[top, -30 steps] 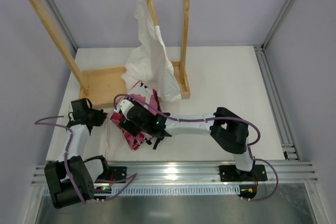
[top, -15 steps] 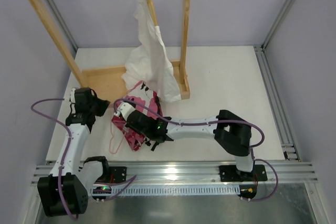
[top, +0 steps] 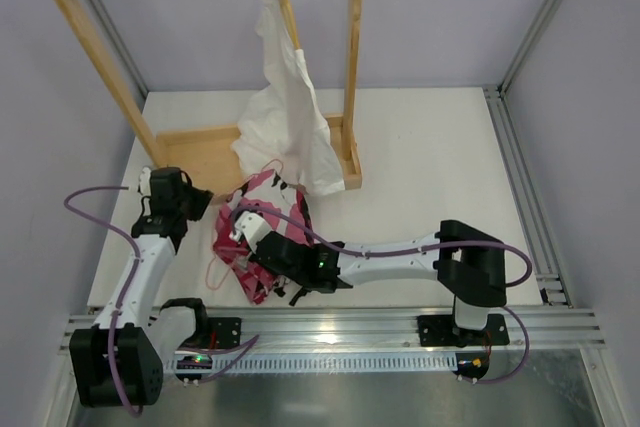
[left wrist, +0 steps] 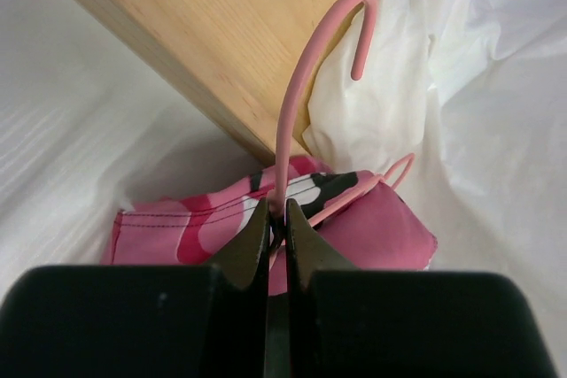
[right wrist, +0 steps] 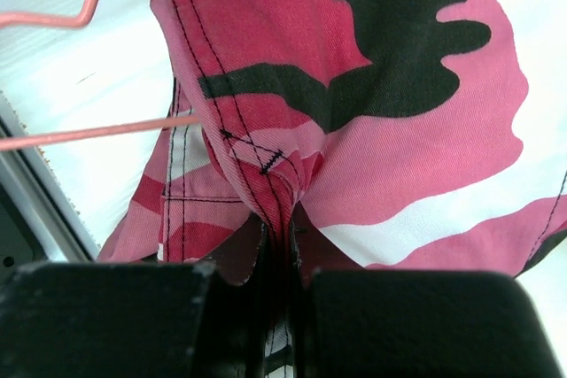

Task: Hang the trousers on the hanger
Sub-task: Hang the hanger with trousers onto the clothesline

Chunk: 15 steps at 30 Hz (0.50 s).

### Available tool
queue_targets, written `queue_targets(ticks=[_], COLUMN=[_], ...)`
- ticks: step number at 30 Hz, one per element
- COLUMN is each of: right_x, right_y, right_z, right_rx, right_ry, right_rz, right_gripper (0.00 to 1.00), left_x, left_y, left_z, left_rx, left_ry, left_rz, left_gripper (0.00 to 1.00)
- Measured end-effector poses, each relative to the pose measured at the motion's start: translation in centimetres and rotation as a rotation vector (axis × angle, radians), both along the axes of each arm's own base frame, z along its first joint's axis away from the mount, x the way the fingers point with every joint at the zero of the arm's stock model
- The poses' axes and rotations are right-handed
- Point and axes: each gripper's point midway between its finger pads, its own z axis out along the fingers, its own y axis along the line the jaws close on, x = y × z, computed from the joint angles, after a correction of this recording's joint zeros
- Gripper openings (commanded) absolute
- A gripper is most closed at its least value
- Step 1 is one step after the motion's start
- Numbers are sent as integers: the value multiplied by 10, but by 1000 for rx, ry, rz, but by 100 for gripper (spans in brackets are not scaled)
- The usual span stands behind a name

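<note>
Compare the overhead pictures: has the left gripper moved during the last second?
Yes. The left gripper has moved away from the near rail, toward the wooden rack's base, shut on the hanger.

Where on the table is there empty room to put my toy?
The back right of the table is bare, between the wooden rack and the side rail. The front left is crowded: trousers, hanger, left gripper and right gripper; the white garment fills the right part of the rack.
</note>
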Motion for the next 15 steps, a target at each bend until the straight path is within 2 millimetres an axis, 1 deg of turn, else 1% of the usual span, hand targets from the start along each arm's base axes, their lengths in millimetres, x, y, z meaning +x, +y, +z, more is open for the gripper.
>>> queue_targets(ticks=[4, 10, 13, 15], right_x=[-12, -26, -26, -25], right_y=[-2, 1, 1, -1], right_z=[-1, 12, 23, 35], right_rx=[15, 40, 57, 82], right_ry=[4, -2, -9, -16], right_rz=[5, 20, 10, 1], right_gripper=[4, 4, 4, 4], left_x=[0, 0, 0, 2], left_y=[2, -1, -2, -3], left_z=[11, 33, 56, 84], left_rx=[10, 16, 25, 41], left_ry=[-40, -118, -157, -192], left_rz=[8, -9, -18, -31], left_gripper=[0, 0, 1, 1])
